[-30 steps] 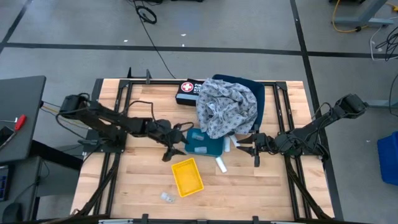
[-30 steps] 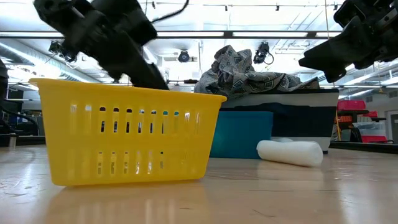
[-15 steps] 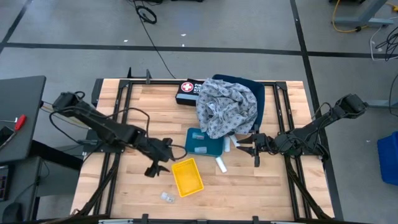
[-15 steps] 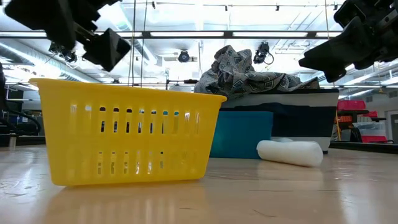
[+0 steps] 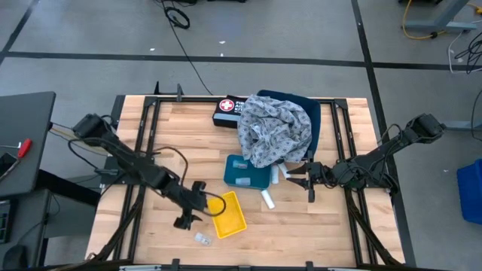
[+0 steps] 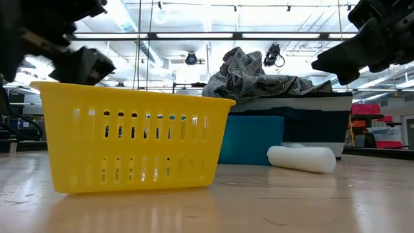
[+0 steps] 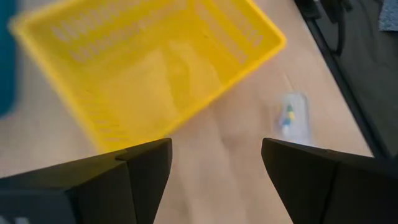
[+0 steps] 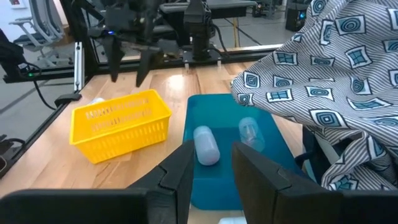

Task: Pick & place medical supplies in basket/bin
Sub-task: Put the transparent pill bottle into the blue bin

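Yellow basket [image 5: 227, 214] now sits beside my left gripper [image 5: 188, 213], which has swung off the teal bin [image 5: 248, 172], fingers apart and empty, toward the clear packet [image 5: 202, 239]; right gripper [image 5: 300, 179] waits, fingers narrowly apart.

A black first-aid kit case [image 5: 224, 110] with a red-and-white cross lies at the far edge of the wooden tabletop [image 5: 151, 233]; a black cable [image 5: 197, 71] trails across the grey floor [image 5: 90, 30] beyond

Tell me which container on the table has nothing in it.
The yellow basket beside the left gripper: its floor shows bare. The teal bin already holds a white roll and a clear item.
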`<state>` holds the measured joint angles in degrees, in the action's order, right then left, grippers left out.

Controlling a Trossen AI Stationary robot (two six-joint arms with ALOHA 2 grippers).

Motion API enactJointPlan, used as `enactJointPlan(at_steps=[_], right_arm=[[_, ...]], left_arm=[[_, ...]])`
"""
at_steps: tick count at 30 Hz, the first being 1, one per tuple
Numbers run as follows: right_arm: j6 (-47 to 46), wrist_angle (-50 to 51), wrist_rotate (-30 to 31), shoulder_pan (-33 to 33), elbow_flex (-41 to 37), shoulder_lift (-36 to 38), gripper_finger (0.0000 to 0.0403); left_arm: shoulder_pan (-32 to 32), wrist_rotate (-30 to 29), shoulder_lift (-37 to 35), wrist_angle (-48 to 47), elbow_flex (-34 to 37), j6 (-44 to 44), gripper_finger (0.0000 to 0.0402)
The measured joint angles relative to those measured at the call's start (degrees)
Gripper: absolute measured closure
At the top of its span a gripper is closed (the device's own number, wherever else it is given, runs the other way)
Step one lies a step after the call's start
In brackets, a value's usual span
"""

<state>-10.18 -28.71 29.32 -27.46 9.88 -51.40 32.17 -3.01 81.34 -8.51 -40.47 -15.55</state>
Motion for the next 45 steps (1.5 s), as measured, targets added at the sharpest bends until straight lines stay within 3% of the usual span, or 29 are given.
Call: enactJointPlan(at_steps=[6, 12, 27, 45], right_arm=[[-0.05, 1.58, -0.75, 0.02, 0.01, 0.02, 0.0289], [-3.03, 5.13, -2.93, 0.02, 0.01, 0.02, 0.0289], [-2.8, 6.88, -8.27, 0.0, 0.01, 0.0, 0.0289], [-2.73, 6.25, -8.61, -0.02, 0.01, 0.02, 0.0289]], left_arm=[[4.22, -1.84, 3.99, 4.6, -0.14, -5.81, 0.015], [7.61, -6.17, 6.61, 5.09, -5.27, -8.85, 0.015], [11.96, -7.39, 18.04, -8.4, -19.24, -18.35, 0.015], [14.01, -7.63, 27.87, -9.88, -21.4, -24.86, 0.015]])
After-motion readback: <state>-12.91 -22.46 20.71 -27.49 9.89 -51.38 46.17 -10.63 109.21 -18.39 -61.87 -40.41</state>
